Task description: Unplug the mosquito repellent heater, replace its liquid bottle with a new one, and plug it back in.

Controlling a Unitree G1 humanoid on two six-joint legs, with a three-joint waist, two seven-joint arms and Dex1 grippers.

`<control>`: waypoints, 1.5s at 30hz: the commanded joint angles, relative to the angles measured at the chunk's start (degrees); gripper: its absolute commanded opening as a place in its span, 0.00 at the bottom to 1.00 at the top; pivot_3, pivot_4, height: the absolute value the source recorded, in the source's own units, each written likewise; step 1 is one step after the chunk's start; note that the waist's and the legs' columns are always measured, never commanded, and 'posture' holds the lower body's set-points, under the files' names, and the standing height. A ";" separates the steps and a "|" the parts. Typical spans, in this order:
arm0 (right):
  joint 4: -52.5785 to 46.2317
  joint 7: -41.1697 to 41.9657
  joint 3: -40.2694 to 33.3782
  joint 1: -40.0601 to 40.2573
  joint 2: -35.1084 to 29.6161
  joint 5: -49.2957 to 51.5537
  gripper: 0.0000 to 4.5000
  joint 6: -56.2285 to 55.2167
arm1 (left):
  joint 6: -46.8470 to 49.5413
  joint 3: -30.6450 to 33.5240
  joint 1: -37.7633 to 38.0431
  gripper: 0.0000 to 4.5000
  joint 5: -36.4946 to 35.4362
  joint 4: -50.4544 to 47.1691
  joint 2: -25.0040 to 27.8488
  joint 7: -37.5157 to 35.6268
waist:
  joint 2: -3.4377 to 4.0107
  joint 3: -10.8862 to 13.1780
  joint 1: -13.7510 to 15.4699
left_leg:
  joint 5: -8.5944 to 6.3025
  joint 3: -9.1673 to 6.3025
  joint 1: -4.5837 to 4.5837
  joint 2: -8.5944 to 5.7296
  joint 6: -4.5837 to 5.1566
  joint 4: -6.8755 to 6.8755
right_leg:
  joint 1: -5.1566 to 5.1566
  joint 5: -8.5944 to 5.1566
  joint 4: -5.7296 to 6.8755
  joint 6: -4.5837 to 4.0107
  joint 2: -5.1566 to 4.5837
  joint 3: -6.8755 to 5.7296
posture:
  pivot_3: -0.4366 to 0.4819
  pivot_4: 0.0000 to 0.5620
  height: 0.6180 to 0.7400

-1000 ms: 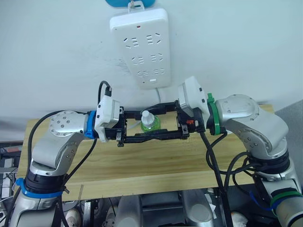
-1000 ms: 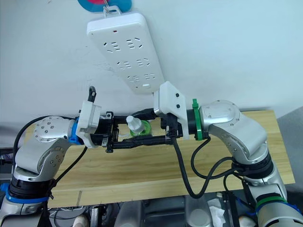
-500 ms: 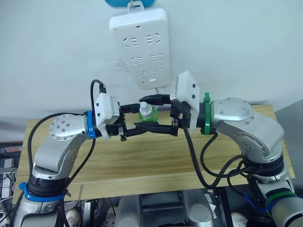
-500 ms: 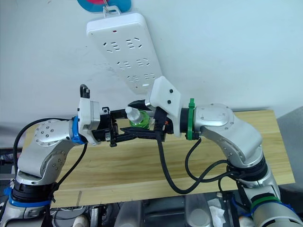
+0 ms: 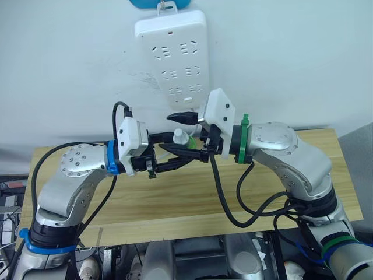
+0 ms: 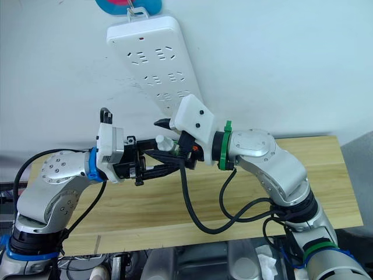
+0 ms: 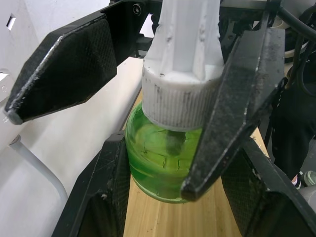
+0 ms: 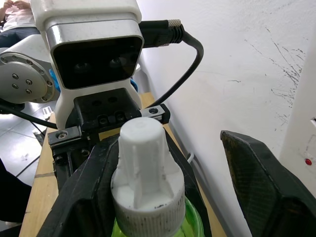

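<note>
I take this for a lab or test room, not a home; a plain white wall (image 5: 303, 52) fills the upper frame, scuffed with dark scratches near the centre; a white power strip (image 5: 173, 55) hangs on it from a blue hook (image 5: 158, 3) at top centre; below runs a bare wooden bench (image 5: 192, 198); loose black cables (image 5: 233, 204) trail from my arms across the lower frame.

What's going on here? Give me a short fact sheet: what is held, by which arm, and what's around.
held thing: green bottle with white cap, lifted above the wooden table
left tool: shut on the bottle's body
right tool: open around the white cap, one finger clear of it
on the wall: white power strip, nothing plugged into its visible sockets
</note>
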 commanded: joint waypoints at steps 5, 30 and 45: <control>-2.23 -0.37 -2.49 0.43 -2.20 -0.27 0.70 0.45 | -1.00 2.03 0.55 0.49 -1.72 -2.06 1.16 -1.13 | 0.00 0.00 0.01 | 0.00 0.00 0.00 0.00 0.00 0.00 | 0.00 0.00 -0.01 0.00 0.00 0.00 | 0.29 0.70 1.00; -7.91 2.26 -5.98 1.81 -4.99 8.46 0.70 3.42 | -2.27 1.57 -1.52 0.49 -0.74 3.09 1.13 -3.98 | 0.00 0.00 -0.13 | 0.00 0.01 0.01 0.01 0.00 0.01 | 0.00 0.00 -0.05 0.00 0.00 0.00 | 0.24 0.68 1.00; -2.56 1.23 -2.01 -0.84 0.38 4.04 0.70 -0.52 | -1.03 0.12 -1.28 0.49 -1.50 0.21 0.31 -3.37 | 0.00 0.00 -0.10 | 0.00 0.00 0.00 0.00 0.00 0.00 | 0.00 0.00 0.02 0.00 0.00 0.00 | 0.28 0.69 1.00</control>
